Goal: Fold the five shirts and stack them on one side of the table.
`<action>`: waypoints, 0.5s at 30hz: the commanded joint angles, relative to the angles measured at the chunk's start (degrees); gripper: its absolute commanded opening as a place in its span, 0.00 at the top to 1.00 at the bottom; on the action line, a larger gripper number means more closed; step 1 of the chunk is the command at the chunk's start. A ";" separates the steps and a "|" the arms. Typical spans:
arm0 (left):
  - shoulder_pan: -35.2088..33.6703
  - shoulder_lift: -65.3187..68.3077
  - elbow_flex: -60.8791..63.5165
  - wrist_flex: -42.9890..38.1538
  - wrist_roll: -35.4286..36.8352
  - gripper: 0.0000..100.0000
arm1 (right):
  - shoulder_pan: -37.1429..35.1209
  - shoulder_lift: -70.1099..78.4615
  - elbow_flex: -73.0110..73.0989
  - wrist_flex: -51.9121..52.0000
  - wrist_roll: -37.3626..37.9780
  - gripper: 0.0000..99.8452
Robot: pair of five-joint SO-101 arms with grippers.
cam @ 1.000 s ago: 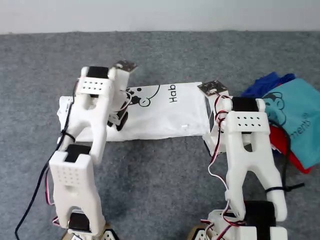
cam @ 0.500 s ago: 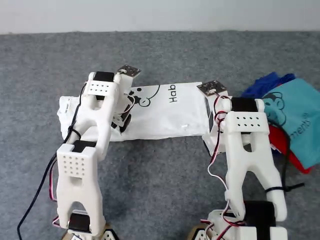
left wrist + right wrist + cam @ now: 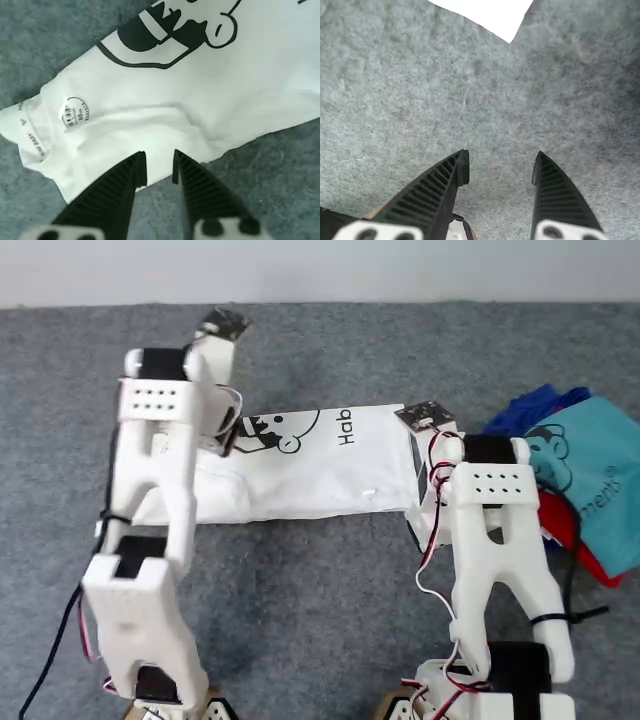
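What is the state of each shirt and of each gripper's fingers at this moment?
white shirt: lying flat on the table, partly folded into a long band, not yet stacked.
pile of coloured shirts: folded and stacked a bit untidily, beside the right arm.
left gripper: fingers a little apart, empty, above the white shirt's edge.
right gripper: fingers open, empty, above bare table.

Bare grey carpet (image 3: 320,580) mid-table — white shirt (image 3: 330,475) beyond, shirt pile (image 3: 590,480) at the right edge
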 commanded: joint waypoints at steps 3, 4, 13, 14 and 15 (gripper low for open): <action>-4.22 -7.56 11.21 1.32 0.44 0.90 | -0.04 -1.98 -0.26 -4.00 0.26 0.79; -5.10 -7.56 14.20 1.05 0.35 0.90 | 0.04 -1.98 -0.35 -5.32 0.18 0.79; -14.77 -7.65 30.29 -9.41 0.35 0.90 | -0.13 -0.31 -0.35 -29.76 -4.04 0.79; -15.65 -7.82 30.29 -9.23 0.35 0.90 | -0.04 0.92 -0.44 -32.04 -4.22 0.79; -16.18 -8.09 30.29 -9.05 0.35 0.90 | -0.04 2.51 -0.44 -33.71 -4.22 0.79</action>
